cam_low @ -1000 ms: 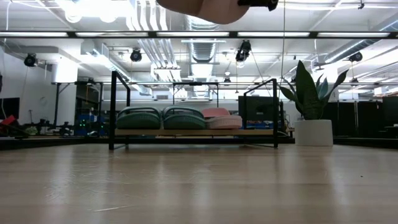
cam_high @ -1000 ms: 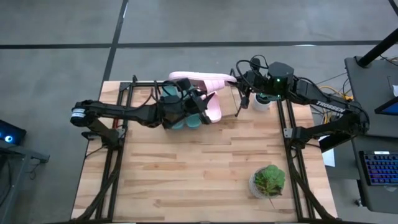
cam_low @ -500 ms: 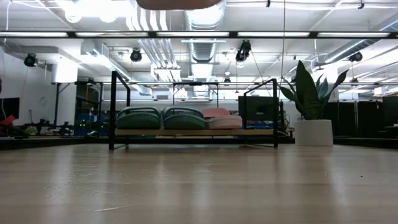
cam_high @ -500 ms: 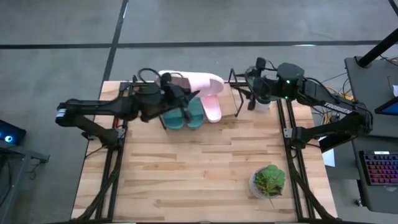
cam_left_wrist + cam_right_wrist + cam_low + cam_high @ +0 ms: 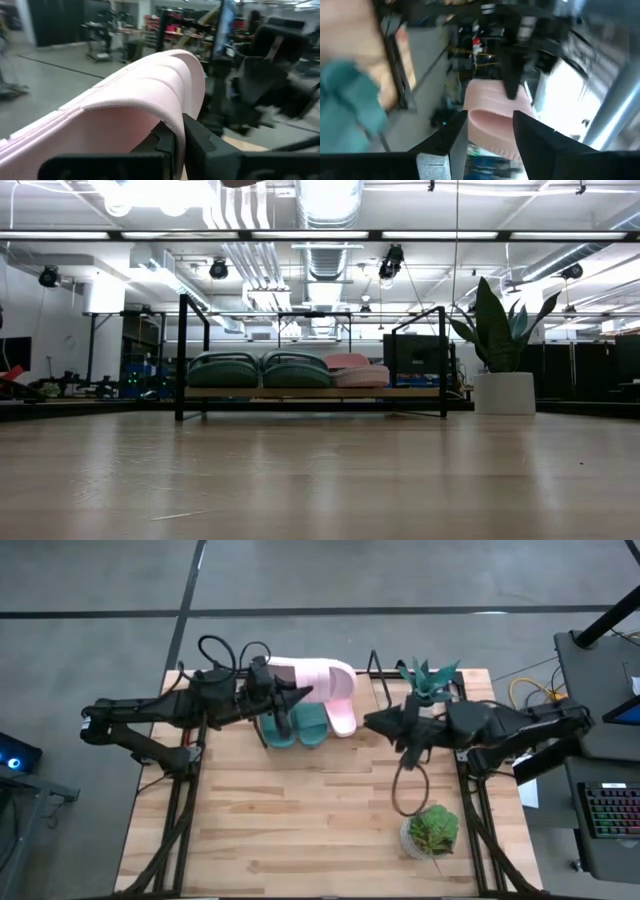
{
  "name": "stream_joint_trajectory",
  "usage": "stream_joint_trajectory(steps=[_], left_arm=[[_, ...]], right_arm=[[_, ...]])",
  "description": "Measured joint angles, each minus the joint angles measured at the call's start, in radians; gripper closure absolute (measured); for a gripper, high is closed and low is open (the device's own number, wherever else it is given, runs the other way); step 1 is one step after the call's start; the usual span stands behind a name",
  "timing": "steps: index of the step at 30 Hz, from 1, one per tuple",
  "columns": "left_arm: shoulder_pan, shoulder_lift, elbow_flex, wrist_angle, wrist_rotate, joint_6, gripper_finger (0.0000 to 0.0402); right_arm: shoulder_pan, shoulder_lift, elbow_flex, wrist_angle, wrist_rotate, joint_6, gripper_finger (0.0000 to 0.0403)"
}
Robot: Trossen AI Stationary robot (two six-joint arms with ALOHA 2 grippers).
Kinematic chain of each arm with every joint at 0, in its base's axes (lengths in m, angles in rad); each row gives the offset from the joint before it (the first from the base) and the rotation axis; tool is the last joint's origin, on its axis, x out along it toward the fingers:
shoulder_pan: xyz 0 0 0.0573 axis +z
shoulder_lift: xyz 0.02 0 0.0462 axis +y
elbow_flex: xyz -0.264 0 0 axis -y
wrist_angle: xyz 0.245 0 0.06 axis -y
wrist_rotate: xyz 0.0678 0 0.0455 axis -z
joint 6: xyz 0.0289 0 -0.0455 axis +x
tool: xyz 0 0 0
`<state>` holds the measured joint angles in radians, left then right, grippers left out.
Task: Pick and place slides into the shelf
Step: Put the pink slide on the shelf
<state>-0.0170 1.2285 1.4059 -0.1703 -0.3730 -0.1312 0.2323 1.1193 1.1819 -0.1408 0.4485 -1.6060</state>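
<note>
While two teal slides (image 5: 298, 725) and one pink (image 5: 342, 718) sit on the shelf (image 5: 375, 675) at twelve o'clock, the left gripper (image 5: 290, 693) clamps the last pink slide (image 5: 318, 677) above it; passing it to the right gripper comes next. The right gripper (image 5: 378, 722), fingers parted and empty, turns and moves in toward the held slide.

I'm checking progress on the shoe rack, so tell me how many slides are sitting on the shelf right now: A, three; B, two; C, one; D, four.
A: in the low view two teal slides and one pink slide rest on the shelf, while the left gripper holds the second pink slide above it.
</note>
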Motion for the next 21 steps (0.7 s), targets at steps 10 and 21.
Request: stream_joint_trajectory(steps=[10,21], left_arm=[[0.003,-0.001,-0.003,-0.058,0.070,-0.046,0.0401],[0.003,0.005,-0.006,-0.056,0.134,-0.059,0.0401]], right_arm=[[0.018,0.120,-0.005,0.014,0.190,-0.340,0.0207],[0.040,0.193,0.013,0.159,0.302,-0.610,0.0186]])
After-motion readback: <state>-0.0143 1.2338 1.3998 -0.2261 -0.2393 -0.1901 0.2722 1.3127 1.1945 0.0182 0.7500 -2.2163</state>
